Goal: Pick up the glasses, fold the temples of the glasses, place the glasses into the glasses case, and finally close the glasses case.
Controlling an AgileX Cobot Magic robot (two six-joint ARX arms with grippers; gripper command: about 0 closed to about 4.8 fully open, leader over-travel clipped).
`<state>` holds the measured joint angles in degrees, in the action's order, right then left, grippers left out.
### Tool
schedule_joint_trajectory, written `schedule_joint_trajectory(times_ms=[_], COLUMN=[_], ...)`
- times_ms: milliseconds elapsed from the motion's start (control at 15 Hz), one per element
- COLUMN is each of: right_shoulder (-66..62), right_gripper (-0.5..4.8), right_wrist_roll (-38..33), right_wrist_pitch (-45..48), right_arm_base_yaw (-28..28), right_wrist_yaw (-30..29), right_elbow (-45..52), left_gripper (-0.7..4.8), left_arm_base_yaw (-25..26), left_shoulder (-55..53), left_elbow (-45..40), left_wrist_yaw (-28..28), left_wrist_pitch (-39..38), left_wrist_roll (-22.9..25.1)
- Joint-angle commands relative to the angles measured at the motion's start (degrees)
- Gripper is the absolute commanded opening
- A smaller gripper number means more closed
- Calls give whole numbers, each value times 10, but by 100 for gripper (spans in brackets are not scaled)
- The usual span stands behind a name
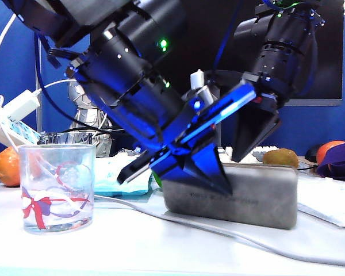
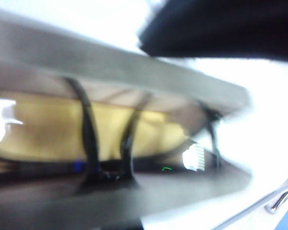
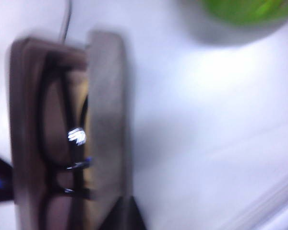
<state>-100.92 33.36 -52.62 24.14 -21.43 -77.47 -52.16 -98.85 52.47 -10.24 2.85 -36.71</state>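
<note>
The grey glasses case point(image 1: 247, 198) lies on the white table right of centre. Its lid point(image 2: 134, 67) stands partly lowered, leaving a gap that shows the yellowish lining. The glasses point(image 2: 89, 134) lie inside, their black temples crossing the lining; the black frame point(image 3: 74, 163) also shows in the right wrist view beside the lid point(image 3: 105, 120). My left gripper point(image 1: 215, 178) is shut, its tips in front of the middle of the case's front face, below the top edge. My right gripper point(image 1: 241, 150) hangs just behind the case. It shows as a single dark tip point(image 3: 126, 215) at the lid's edge and looks shut.
A clear ribbon-printed tumbler point(image 1: 57, 187) stands front left, an orange point(image 1: 7, 167) behind it. A pale blue packet point(image 1: 118, 175) lies left of the case. A white cable point(image 1: 218, 230) crosses the table in front. Fruit point(image 1: 280, 156) and a purple item point(image 1: 339, 158) sit at the right.
</note>
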Motion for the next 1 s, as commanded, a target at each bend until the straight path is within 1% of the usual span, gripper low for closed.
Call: schedule_joint_trajectory(times_ms=[66,133,266,332,465,532,598,664,797,930,997], right_shoulder=[3,4,4,4,6,9,13,19,27,27,28], right_gripper=[123,123,122,122,117,111,60,5,0,-1,0], right_wrist_roll=[-11,-21,-24,-38,-61,-66,-66,-68,-69,-101,-110], right_wrist_pitch=[19,18,19,23,31,34,33,31,25,17,17], right_arm_base_yaw=[1,1,1,1,-3,-7,-10,-13,-13,-12,-12], right_wrist_yaw=[1,1,17,41,127,161,162,150,121,92,91], right_elbow=[-1,-1,-1,-1,-2,-2,-2,-3,-3,-3,-3], left_gripper=[-4,-3,-2,-2,-1,0,0,0,-1,-2,-2], left_arm_base_yaw=[1,1,1,1,1,1,1,1,1,6,6], left_shoulder=[3,3,3,5,24,36,51,72,88,83,70], left_elbow=[3,3,3,3,3,3,3,3,3,3,3], left_wrist_yaw=[-2,-15,-17,-29,-42,-47,-53,-48,-8,27,42], left_wrist_pitch=[6,-7,-16,-15,-15,-16,-19,-19,-5,2,4], left_wrist_roll=[2,2,2,2,3,3,3,3,2,2,2])
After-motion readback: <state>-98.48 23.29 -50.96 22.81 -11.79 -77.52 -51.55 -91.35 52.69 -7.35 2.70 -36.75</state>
